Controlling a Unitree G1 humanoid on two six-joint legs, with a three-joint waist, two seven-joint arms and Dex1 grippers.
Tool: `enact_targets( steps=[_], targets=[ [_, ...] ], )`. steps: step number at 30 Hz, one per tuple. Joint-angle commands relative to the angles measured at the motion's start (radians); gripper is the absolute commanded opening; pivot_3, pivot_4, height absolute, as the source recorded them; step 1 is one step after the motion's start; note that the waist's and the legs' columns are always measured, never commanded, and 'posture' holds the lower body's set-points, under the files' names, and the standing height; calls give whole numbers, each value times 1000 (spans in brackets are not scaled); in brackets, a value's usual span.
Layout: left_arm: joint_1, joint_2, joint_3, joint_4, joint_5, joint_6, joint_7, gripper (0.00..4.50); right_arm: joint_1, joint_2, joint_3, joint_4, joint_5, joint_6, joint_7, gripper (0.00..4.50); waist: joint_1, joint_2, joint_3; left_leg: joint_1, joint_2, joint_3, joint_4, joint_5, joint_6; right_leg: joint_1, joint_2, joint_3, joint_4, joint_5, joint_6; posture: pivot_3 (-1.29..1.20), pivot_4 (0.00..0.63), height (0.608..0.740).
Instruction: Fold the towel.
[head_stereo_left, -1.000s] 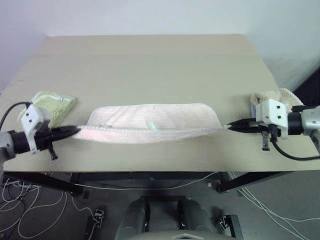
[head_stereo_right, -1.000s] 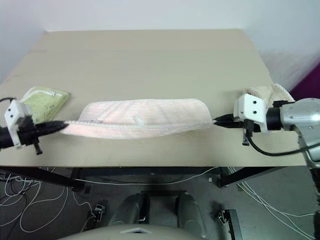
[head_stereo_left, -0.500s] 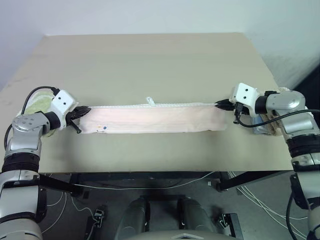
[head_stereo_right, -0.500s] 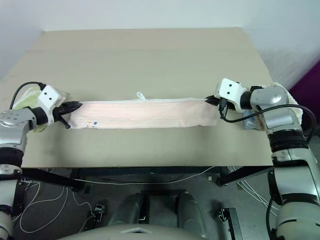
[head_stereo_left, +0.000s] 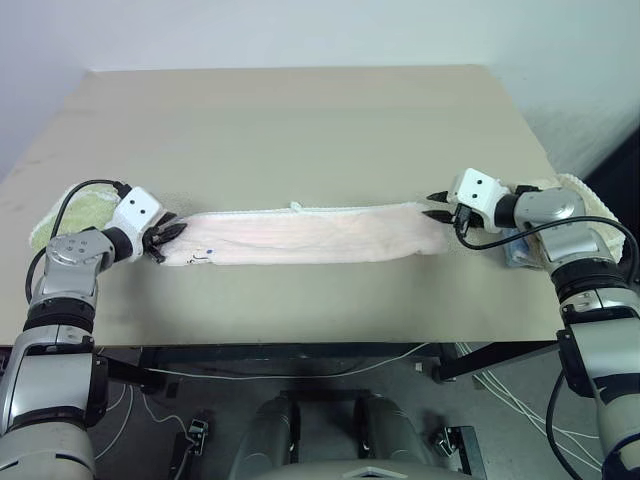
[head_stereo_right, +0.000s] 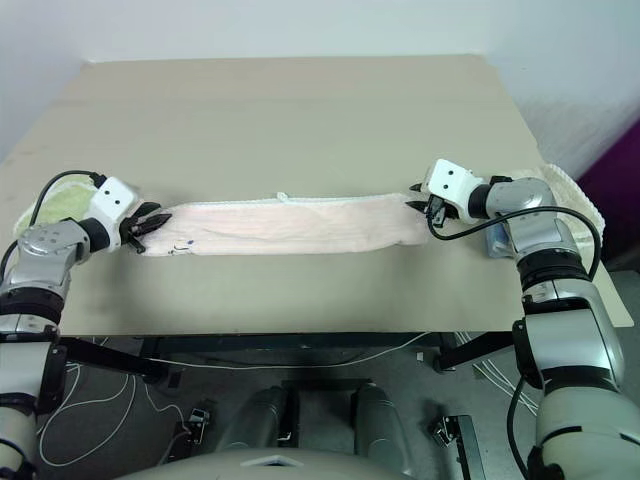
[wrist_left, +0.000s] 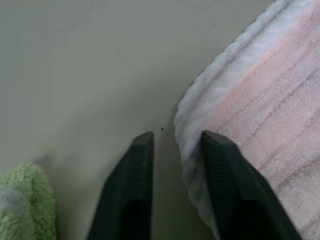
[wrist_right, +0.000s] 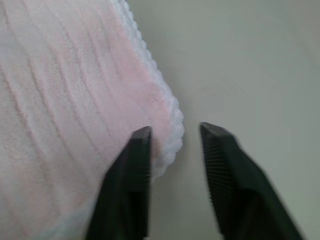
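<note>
Towel laid out as a long folded band, both tools parted at its ends.

The towel lies flat across the middle of the worktop as a narrow pink strip, scalloped edge and loop tag on the far side, small dark print near its left end. The left tool stands at the left end with its fingers apart and nothing clamped, the cloth edge just touching one of them; the right tool is likewise spread at the right end, holding nothing. The risk, as I judge it, is that a finger catches the scalloped edging or top layer as it backs off and drags the fold open or askew. The green towel by the left arm could also be nudged. There are no containers on the worktop.
</note>
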Motion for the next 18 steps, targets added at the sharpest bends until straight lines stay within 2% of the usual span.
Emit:
enact_targets(
  steps=[1, 5, 6, 9, 12, 14, 18],
  targets=[
    [-7, 8, 42, -18, -26, -8, 18, 2982, -8, -20, -50, -46, 24, -18, -23, 3025, 0, 0, 0, 0, 0, 0, 0, 0, 0, 0, 0, 0, 0, 0, 0, 0, 150, 740],
    [-9, 5, 75, -38, -51, 28, 52, 4333, 33, -43, -89, -156, 34, -12, -77, 4378, 1, 0, 0, 0, 0, 0, 0, 0, 0, 0, 0, 0, 1, 0, 0, 0, 150, 740],
    [-6, 3, 93, -53, -71, 44, 53, 4453, 54, -47, -113, -214, 52, 14, -92, 4483, 2, 0, 0, 0, 0, 0, 0, 0, 0, 0, 0, 0, 1, 0, 0, 0, 150, 740],
    [14, 4, 134, -101, -100, 77, 87, 4453, 160, -54, -196, -442, 141, 166, -112, 4483, 5, 0, 0, -2, 0, -1, 1, 0, 0, -2, 0, 0, 3, 0, 0, 0, 150, 740],
    [41, 15, 174, -143, -115, 110, 138, 4453, 338, -49, -276, -766, 285, 431, -122, 4483, 6, -1, 0, -3, 0, -1, 2, 0, 0, -3, -1, 0, 5, 0, 0, 0, 150, 740],
    [55, 19, 186, -171, -112, 118, 165, 4453, 419, -49, -307, -912, 351, 561, -136, 4483, 6, -1, 0, -3, 0, -1, 2, 0, 0, -3, -1, 0, 6, 0, 0, 0, 150, 740],
    [131, 9, 192, -326, -156, 116, 97, 4453, 624, 21, -428, -1247, 738, 1017, -258, 4483, 7, -1, -1, -3, 0, -1, 3, 0, 0, -3, -1, 0, 7, 0, 0, 0, 150, 740]
  ],
)
